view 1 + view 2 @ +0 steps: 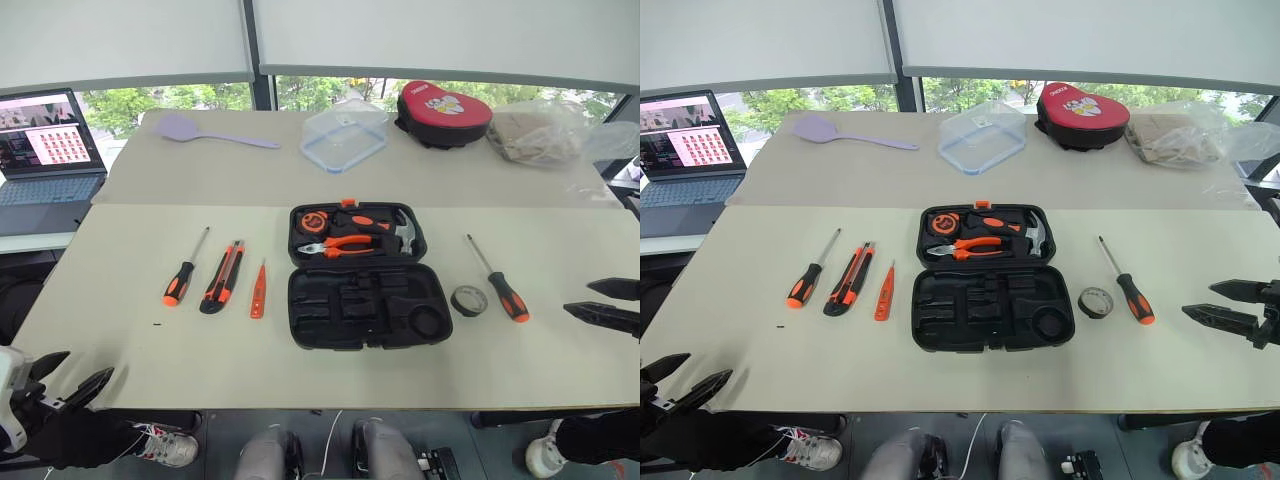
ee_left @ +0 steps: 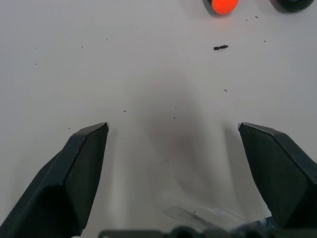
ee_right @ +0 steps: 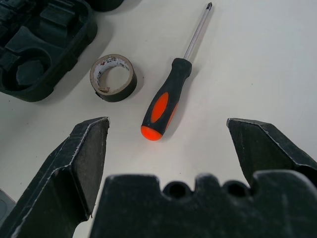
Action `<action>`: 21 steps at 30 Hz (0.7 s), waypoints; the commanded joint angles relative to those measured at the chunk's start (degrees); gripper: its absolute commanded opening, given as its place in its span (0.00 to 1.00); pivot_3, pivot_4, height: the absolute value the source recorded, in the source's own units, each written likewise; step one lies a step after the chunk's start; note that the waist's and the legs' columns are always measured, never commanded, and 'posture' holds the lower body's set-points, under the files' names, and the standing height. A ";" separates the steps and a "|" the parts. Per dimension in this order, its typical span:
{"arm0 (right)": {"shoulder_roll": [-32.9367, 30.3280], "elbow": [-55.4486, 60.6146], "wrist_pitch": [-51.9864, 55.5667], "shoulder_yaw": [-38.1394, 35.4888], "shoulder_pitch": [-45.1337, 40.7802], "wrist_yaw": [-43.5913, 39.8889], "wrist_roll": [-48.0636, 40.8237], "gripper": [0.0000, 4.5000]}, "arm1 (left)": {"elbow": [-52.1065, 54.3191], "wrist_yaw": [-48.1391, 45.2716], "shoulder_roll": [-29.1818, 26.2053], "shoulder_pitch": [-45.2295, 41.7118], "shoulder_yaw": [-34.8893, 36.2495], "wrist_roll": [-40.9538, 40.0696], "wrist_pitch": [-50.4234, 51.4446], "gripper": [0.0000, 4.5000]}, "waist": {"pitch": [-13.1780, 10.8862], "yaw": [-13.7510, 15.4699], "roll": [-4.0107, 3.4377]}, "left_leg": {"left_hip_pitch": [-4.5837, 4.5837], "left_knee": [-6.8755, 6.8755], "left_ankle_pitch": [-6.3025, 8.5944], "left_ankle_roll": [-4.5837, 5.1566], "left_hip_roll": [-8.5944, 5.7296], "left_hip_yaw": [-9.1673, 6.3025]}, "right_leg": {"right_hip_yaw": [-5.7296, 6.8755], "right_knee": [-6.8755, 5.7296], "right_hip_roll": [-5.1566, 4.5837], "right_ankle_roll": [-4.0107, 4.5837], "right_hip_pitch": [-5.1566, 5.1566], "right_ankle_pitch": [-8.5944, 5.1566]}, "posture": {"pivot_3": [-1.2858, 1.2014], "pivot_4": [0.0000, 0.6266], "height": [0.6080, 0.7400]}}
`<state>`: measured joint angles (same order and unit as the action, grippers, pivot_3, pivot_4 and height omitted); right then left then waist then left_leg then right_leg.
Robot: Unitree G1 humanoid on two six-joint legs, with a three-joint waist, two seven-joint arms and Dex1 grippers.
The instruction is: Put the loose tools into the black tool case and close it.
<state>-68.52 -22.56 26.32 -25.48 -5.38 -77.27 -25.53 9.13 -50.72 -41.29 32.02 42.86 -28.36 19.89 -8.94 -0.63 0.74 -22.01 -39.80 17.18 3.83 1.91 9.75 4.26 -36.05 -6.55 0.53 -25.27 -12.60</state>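
black tool case lies flat & wide open mid-table, hinge running side to side, so its long axis goes across the robot's front. far half w/ the small orange latch holds pliers, a hammer & a tape measure; near half shows bare moulded recesses, prob where the loose stuff goes.

loose tools are split either side of the case, which looks arranged so each arm has its own share. on the robot's left, three lie side by side, all w/ long axes running roughly near-to-far: screwdriver w/ handle toward the robot & tip away, leaning a bit right; utility knife at much the same lean; slim orange screwdriver closest to the case. on the right: tape roll lying flat just beside the case's near half, then the second screwdriver, handle near, shaft pointing away & slightly toward the case.

left gripper hovers over the near left table edge, fingers spread wide, nothing in them, well short of the tools. right gripper is spread just as wide, empty too, aimed at that right screwdriver's handle end, not touching.

nothing packed yet, lid still up.
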 commanded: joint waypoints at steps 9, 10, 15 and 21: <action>3.53 27.79 14.47 -3.40 -4.84 12.85 -9.28 0.99 | 9.51 9.48 -5.11 -13.58 -0.55 -10.06 19.54 1.00 | 0.00 0.20 -0.01 | -0.04 -0.04 -0.06 -0.10 0.00 -0.09 | 0.06 -0.10 0.01 -0.18 0.01 0.11 | 0.52 0.24 0.93; 4.07 30.95 16.24 -2.60 -6.12 14.17 -10.80 0.99 | 9.59 11.27 -5.81 -15.88 -1.56 -9.99 21.54 1.00 | 0.00 0.25 -0.02 | -0.04 -0.04 -0.07 -0.11 0.00 -0.10 | 0.07 -0.11 0.02 -0.18 0.02 0.12 | 0.52 0.24 0.93; 7.06 33.73 12.51 0.05 -7.89 10.24 -13.74 0.99 | 8.05 18.74 -8.72 -27.74 -10.03 -7.96 30.53 1.00 | 0.02 0.71 0.08 | 0.01 -0.07 -0.13 0.00 -0.05 -0.12 | 0.36 -0.05 0.24 -0.26 0.22 0.16 | 0.52 0.24 0.93; 11.25 43.73 14.07 6.07 -13.20 12.90 -18.38 0.99 | 1.51 22.00 -7.46 -38.55 -19.96 -3.96 33.00 1.00 | -0.01 0.56 0.07 | 0.01 -0.06 -0.37 0.27 -0.10 -0.03 | 0.45 -0.12 0.46 -0.33 0.14 0.20 | 0.52 0.24 0.93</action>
<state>-57.39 17.67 40.06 -19.76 -17.32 -65.17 -41.81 11.72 -29.53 -48.73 -5.08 24.30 -33.73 52.75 -8.95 -0.07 0.81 -21.99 -39.86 16.80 4.06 1.82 9.71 4.74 -36.17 -6.04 0.19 -25.13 -12.40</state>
